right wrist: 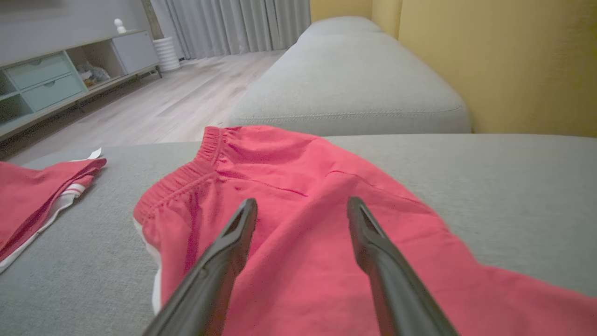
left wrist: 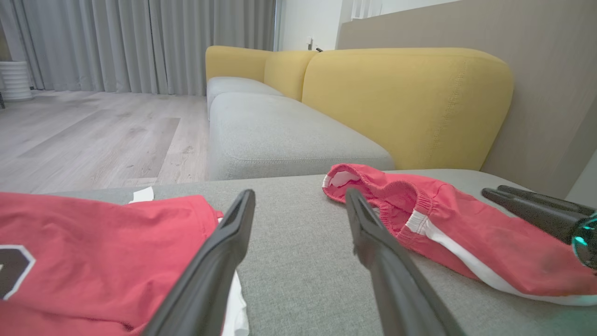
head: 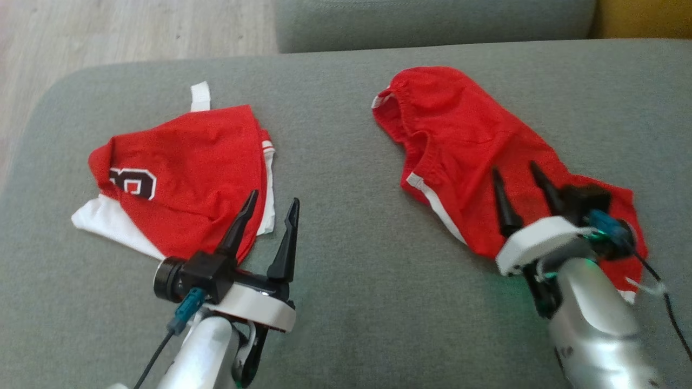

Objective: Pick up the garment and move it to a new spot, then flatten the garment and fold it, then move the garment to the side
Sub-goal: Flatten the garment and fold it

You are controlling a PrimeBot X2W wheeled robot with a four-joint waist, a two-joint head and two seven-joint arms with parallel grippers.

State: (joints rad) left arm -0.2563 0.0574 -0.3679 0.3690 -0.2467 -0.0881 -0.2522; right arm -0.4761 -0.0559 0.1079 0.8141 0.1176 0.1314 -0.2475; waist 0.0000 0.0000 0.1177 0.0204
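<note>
A red garment, a pair of shorts [head: 459,140] with an elastic waistband and a white side stripe, lies crumpled on the right of the grey cushion [head: 346,227]. My right gripper [head: 513,167] stands open over its lower half, fingers spread with nothing between them; the right wrist view shows the shorts [right wrist: 298,172] right under the open gripper [right wrist: 302,200]. A folded red and white jersey [head: 189,156] with a dark number lies at the left. My left gripper [head: 274,197] is open at the jersey's right edge, over bare cushion [left wrist: 299,192]. The shorts [left wrist: 443,219] and jersey [left wrist: 93,242] flank it.
A second grey cushion [head: 432,21] adjoins the far edge. Yellow backrests [left wrist: 401,102] run along the right. Wood floor [head: 108,32] lies beyond the cushion's left and far edges. A low cabinet [right wrist: 56,84] stands by the wall.
</note>
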